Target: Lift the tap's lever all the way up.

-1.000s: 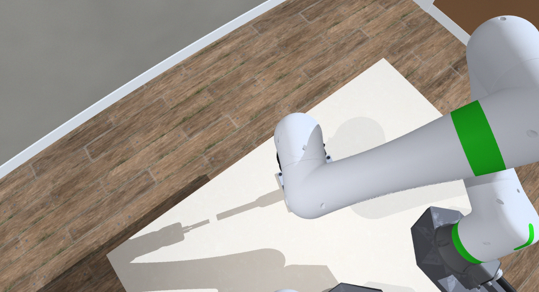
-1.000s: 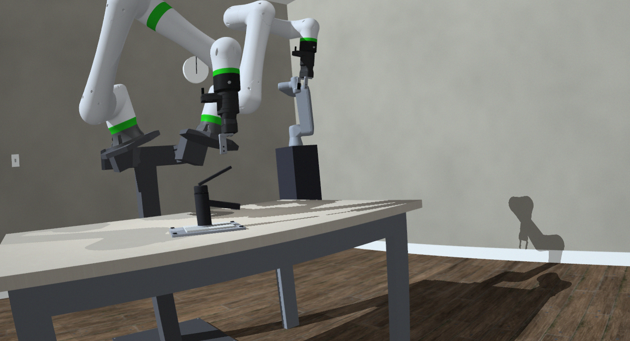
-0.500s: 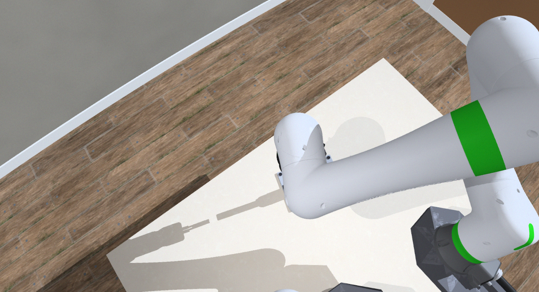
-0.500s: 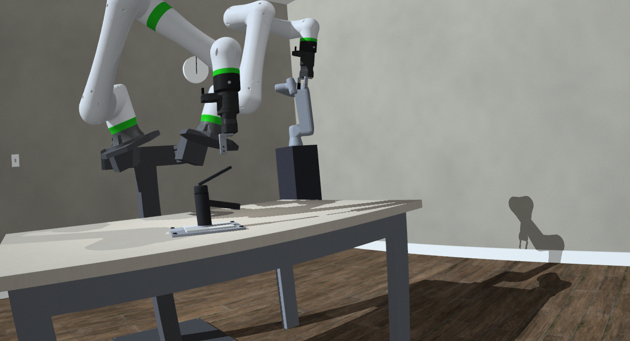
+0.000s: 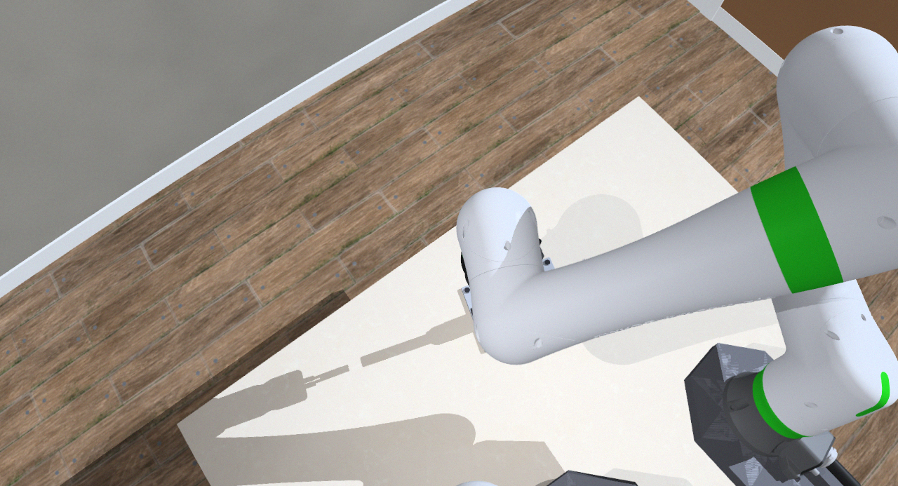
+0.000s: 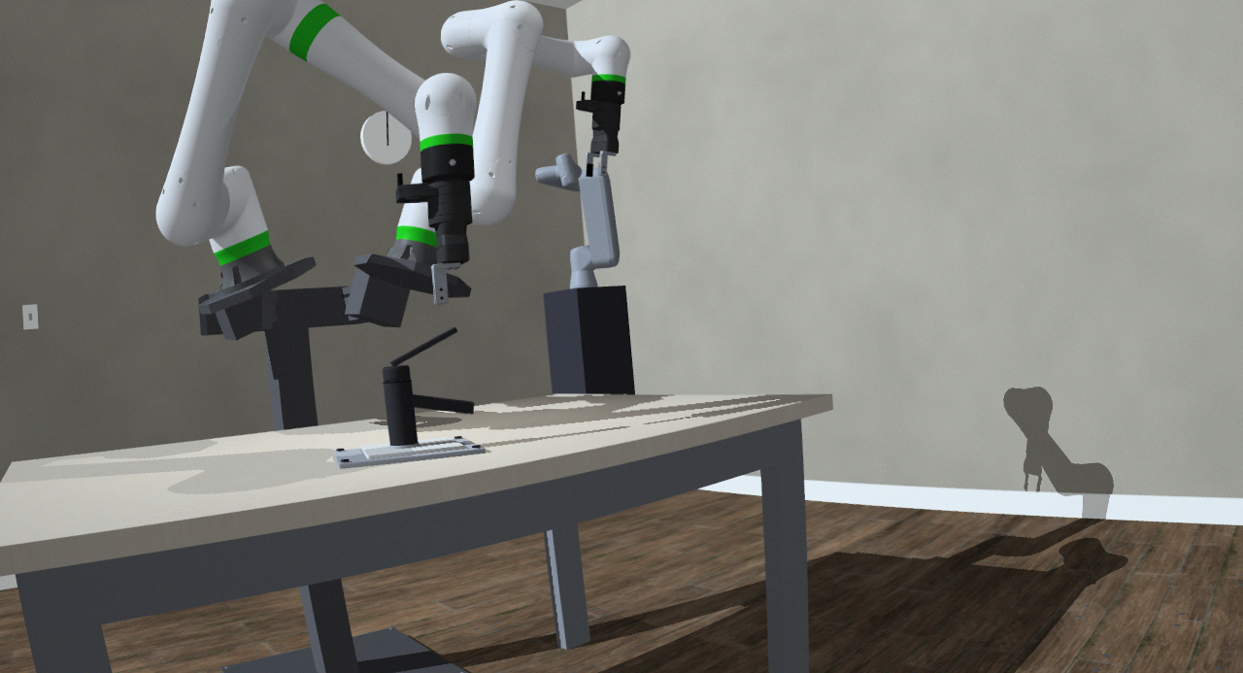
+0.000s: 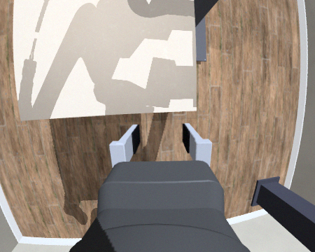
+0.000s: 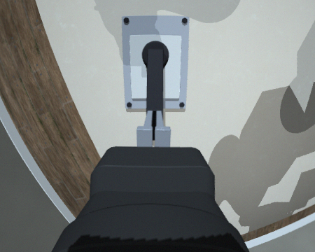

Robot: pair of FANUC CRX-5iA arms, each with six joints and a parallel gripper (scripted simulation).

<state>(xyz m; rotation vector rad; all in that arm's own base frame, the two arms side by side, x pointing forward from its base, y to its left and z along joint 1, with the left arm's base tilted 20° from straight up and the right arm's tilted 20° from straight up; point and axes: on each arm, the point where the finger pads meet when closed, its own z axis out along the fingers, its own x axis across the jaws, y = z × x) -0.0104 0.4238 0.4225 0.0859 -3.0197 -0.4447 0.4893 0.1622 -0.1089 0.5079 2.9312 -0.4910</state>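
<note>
The black tap (image 6: pixel 401 413) stands upright on a grey base plate (image 6: pixel 417 457) (image 8: pixel 184 70). Its lever (image 6: pixel 425 346) (image 8: pixel 155 80) slants upward from the tap's top, above the spout (image 6: pixel 445 404). My right gripper (image 6: pixel 440 301) (image 8: pixel 154 120) is shut with nothing between its fingers. It points down just above the lever's raised free end, with a small gap in the exterior view. In the right wrist view its fingers cover that end. My left gripper (image 6: pixel 596 173) (image 7: pixel 161 132) is open and empty, far from the tap. In the top view my right arm hides the lever.
The pale table (image 5: pixel 602 150) (image 6: pixel 174 499) (image 7: pixel 59 105) (image 8: pixel 217 70) bears the tap and several arm shadows. My left gripper hangs beyond the table's edge. A grey-blue arm (image 6: pixel 599 221) on a dark pedestal (image 6: pixel 587 339) stands behind it in the exterior view.
</note>
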